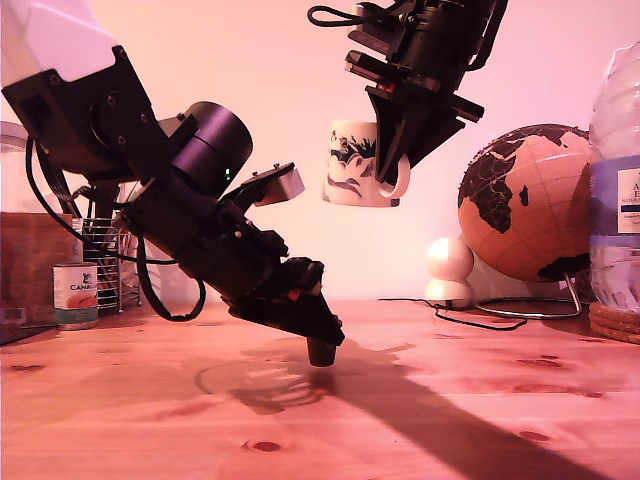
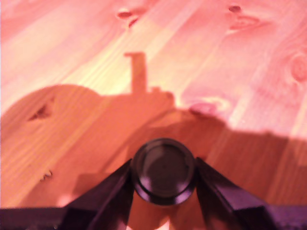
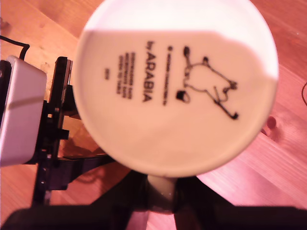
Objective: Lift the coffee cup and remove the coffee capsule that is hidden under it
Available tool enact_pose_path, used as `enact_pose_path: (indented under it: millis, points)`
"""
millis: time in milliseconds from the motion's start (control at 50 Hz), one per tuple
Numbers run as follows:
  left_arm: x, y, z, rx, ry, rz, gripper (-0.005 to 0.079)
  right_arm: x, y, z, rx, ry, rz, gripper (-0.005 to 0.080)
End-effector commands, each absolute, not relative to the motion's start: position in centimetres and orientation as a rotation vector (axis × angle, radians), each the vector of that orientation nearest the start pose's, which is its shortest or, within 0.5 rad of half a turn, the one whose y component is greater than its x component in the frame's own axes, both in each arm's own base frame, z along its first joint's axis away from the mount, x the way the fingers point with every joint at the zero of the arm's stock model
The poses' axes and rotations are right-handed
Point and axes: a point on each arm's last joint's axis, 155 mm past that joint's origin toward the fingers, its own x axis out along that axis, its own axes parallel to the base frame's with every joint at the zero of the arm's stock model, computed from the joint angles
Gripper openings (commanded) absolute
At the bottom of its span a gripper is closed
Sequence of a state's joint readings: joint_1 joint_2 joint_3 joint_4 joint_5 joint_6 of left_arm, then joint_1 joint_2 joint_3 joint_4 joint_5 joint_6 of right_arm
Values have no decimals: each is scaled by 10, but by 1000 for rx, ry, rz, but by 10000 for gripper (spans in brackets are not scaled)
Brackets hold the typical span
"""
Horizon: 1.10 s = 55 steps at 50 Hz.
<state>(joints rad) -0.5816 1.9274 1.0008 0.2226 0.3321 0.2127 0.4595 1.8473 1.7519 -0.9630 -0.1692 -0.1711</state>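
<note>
My first pincer closed on the coffee capsule, one dark finger on each side of the small pod, touching it. Seen along the first wrist view as a round dark rim held between the two tips, with the wooden surface and shadows behind. In the exterior view the same pincer low over the surface, pointing downward, the capsule at its tip and touching or almost touching the wood; cannot tell which. First arm coming in from the exterior view's left.

My second pincer clamped on the white loop handle of the coffee cup. Underside of the cup filling the second wrist view, with a small drawn figure and the printed word ARABIA. In the exterior view this pincer high up, hanging from the top, with the coffee cup lifted well above the surface, mouth downward, dark print on its side. Capsule below the cup and a little toward the exterior view's left, well apart from it.

Farther out, at the exterior view's left, a small labelled tin can beside a wire rack. At the exterior view's right, a globe on a wire stand, a white rounded figure near it, and a plastic water bottle at the edge.
</note>
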Motion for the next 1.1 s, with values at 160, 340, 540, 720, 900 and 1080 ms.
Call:
enact_pose_path:
  millis: [160, 340, 540, 720, 900, 1080]
  points:
    - [384, -306, 76, 269, 579, -920, 158, 403, 236, 211, -305, 919, 674, -12]
    - [393, -280, 85, 251, 607, -866, 168, 404, 237, 201, -308, 947, 674, -12]
    - [399, -246, 85, 229, 665, -799, 168, 405, 242, 186, -307, 978, 689, -12]
    - [404, -221, 82, 210, 709, -748, 168, 402, 254, 175, -316, 995, 721, -12]
    - [405, -202, 77, 201, 751, -708, 170, 399, 264, 149, -336, 1049, 741, -12]
    - [408, -181, 71, 211, 785, -657, 170, 393, 280, 125, -357, 1092, 771, -12]
